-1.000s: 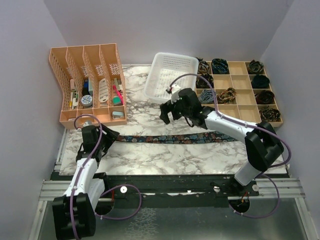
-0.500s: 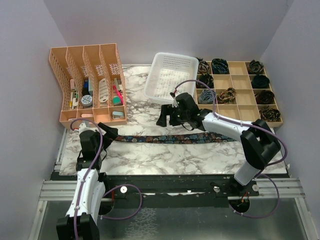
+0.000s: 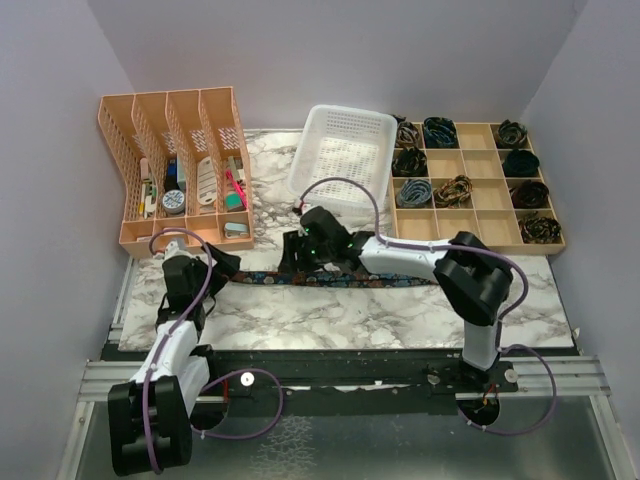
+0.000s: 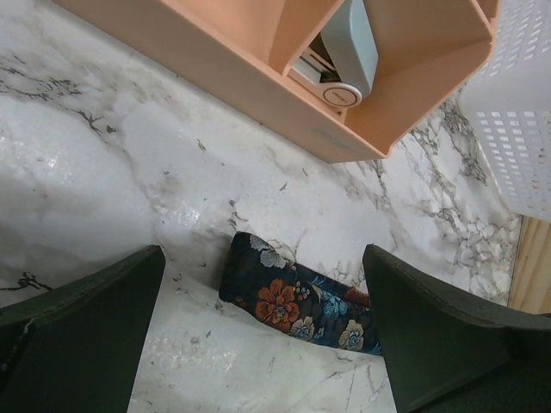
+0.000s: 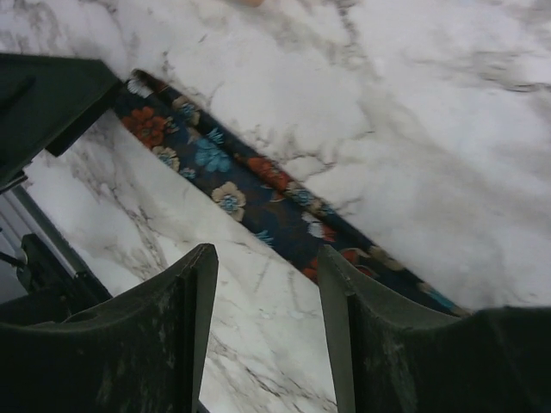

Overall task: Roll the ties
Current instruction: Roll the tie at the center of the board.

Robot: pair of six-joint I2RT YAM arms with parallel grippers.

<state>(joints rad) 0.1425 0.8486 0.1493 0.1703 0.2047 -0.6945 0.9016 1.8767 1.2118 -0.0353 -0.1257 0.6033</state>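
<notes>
The tie [image 4: 297, 305] lies flat on the counter [image 4: 112, 163], its end between the left jaws, which are spread wide. The right jaws, about half open, straddle its length farther along.

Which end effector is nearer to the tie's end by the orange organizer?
Left. The left end effector straddles that tie end; the right end effector is farther along the tie.

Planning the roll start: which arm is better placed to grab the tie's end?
Probably left. The open left tool straddles the end of the dark floral fabric necktie; the right tool, also open, hangs farther along it.
</notes>
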